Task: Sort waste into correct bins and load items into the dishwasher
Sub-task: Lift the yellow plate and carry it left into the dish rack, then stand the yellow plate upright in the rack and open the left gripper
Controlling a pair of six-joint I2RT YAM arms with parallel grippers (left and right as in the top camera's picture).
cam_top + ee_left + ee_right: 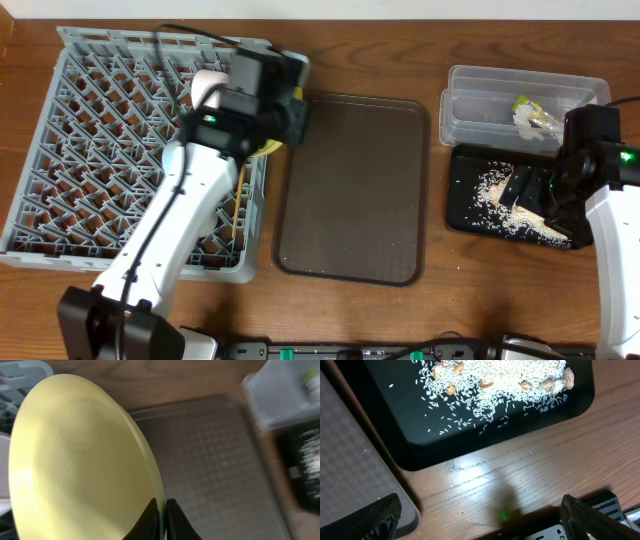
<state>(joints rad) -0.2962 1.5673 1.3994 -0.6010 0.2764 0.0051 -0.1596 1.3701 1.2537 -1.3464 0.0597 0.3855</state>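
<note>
The grey dish rack (100, 130) fills the left end of the worktop, from the far edge almost to the near edge. Just to its right, mid-table, lies the dark brown serving tray (355, 190), bare. At the right end, the clear tub (480, 100) sits by the far edge. The black tray (465, 205) lies directly in front of it, the two almost touching.

The yellow plate (75, 460) is tipped up on edge at the rack's right side, near its far right corner. The left gripper (163, 510) pinches the plate's rim, its two fingers pressed together on the thin edge. A pale pink bowl (207, 85) shows in the far part of the rack, mostly hidden by the left arm. The chopsticks (238, 200) lie in the rack near its right wall, running from far to near.

The right gripper (480, 505) hangs over the black tray, its fingers spread wide and holding nothing. The green-yellow wrapper (528, 112) lies in the clear tub, toward its right end. The rice-like crumbs (495, 380) are scattered and heaped inside the black tray.
</note>
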